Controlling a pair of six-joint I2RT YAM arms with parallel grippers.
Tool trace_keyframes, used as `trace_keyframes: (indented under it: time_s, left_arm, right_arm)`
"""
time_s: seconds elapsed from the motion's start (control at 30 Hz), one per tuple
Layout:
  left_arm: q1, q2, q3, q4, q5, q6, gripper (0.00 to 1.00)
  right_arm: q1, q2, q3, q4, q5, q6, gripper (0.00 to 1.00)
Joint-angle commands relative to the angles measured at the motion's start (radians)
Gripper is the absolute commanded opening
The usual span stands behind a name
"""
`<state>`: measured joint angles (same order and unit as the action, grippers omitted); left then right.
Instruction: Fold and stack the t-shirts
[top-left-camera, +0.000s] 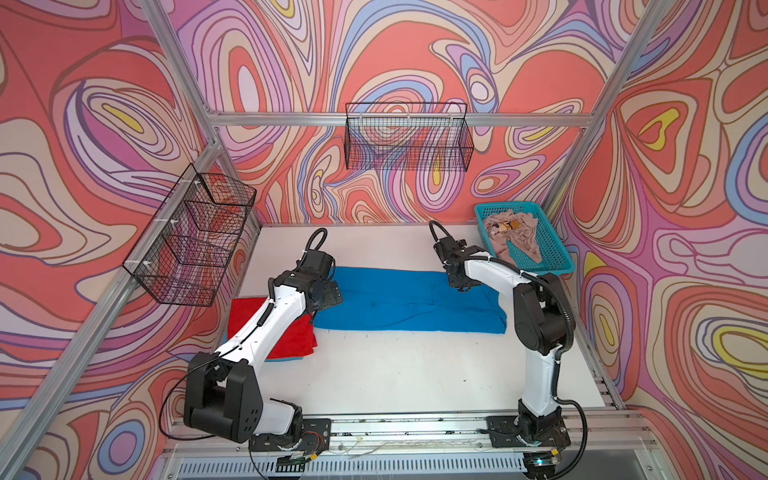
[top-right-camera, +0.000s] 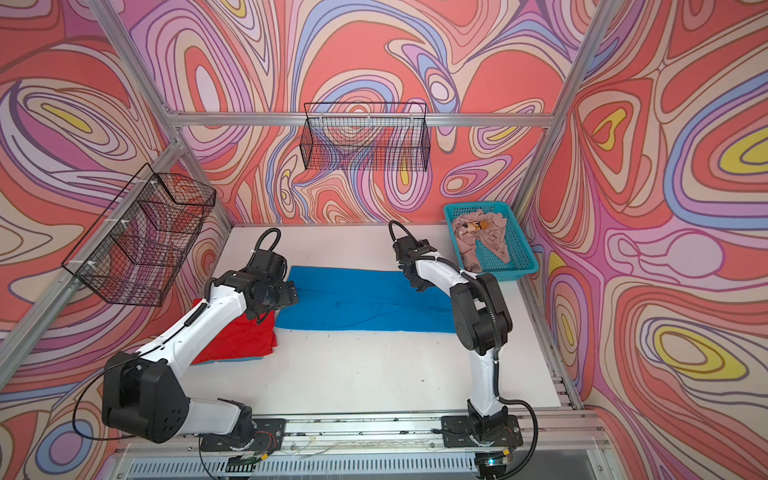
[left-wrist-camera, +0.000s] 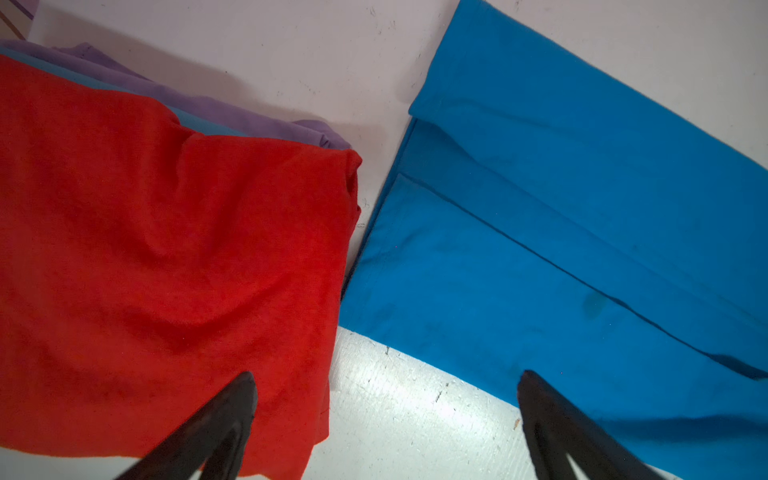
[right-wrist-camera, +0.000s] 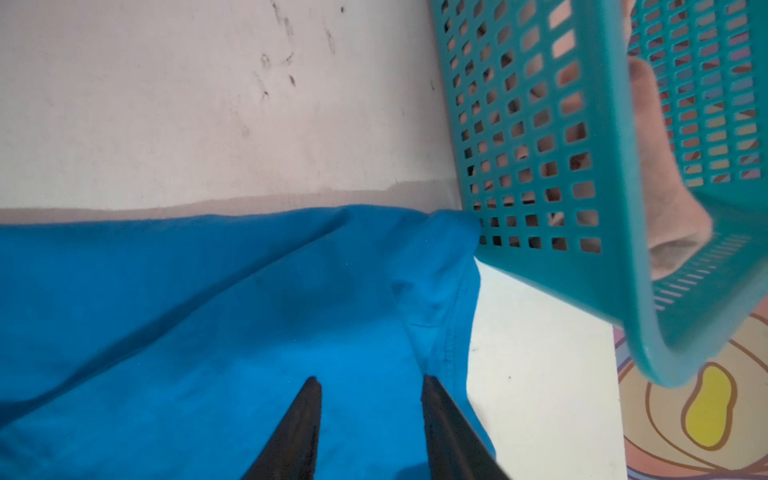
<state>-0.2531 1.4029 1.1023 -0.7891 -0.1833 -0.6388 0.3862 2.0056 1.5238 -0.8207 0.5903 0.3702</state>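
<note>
The blue t-shirt (top-left-camera: 407, 299) (top-right-camera: 361, 299) lies folded into a long band across the middle of the white table. My left gripper (top-left-camera: 332, 293) (left-wrist-camera: 386, 374) hovers open at its left end, one finger over the blue t-shirt (left-wrist-camera: 561, 228), the other over the folded red t-shirt (left-wrist-camera: 166, 249) (top-left-camera: 293, 336). Over the band's right end (right-wrist-camera: 187, 311), beside the collar, hangs my right gripper (top-left-camera: 461, 286) (right-wrist-camera: 370, 378); its jaws are apart and hold nothing. The beige-pink printed t-shirt (top-left-camera: 519, 237) (top-right-camera: 482, 237) lies crumpled in the basket.
The turquoise mesh basket (top-left-camera: 511, 205) (right-wrist-camera: 540, 124) stands at the back right, touching the blue band's corner. Purple cloth (left-wrist-camera: 208, 108) and a teal layer lie under the red t-shirt. Black wire baskets hang on the back wall (top-left-camera: 409, 137) and left wall (top-left-camera: 191, 237).
</note>
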Motion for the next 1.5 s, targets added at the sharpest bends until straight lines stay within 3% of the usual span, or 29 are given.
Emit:
trace_keyframes:
  time_s: [0.0,0.13,0.23,0.37,0.6,0.93,1.47]
  left_arm:
    - [0.008,-0.003,-0.003,-0.004,0.001,0.007,1.00]
    - [0.008,0.009,-0.002,0.007,0.020,0.003,1.00]
    - [0.008,0.035,0.015,0.002,0.043,-0.010,1.00]
    - [0.008,0.066,0.042,0.013,0.095,-0.046,1.00]
    - [-0.001,0.187,0.084,0.062,0.184,-0.146,1.00]
    - [-0.057,0.347,0.051,0.118,0.194,-0.233,1.00]
    - [-0.116,0.355,-0.102,0.192,0.183,-0.302,1.00]
  right_arm:
    - [-0.001,-0.128,-0.037,0.036,-0.123,0.043,0.42]
    - [-0.002,-0.202,-0.162,0.179,-0.409,0.057,0.41]
    - [-0.003,-0.192,-0.218,0.202,-0.474,0.075,0.40]
    - [-0.003,-0.196,-0.296,0.237,-0.467,0.125,0.41]
    - [-0.010,-0.157,-0.297,0.214,-0.339,0.154,0.43]
    - [-0.041,-0.082,-0.275,0.228,-0.357,0.142,0.44]
    - [-0.041,0.001,-0.218,0.245,-0.385,0.127,0.45]
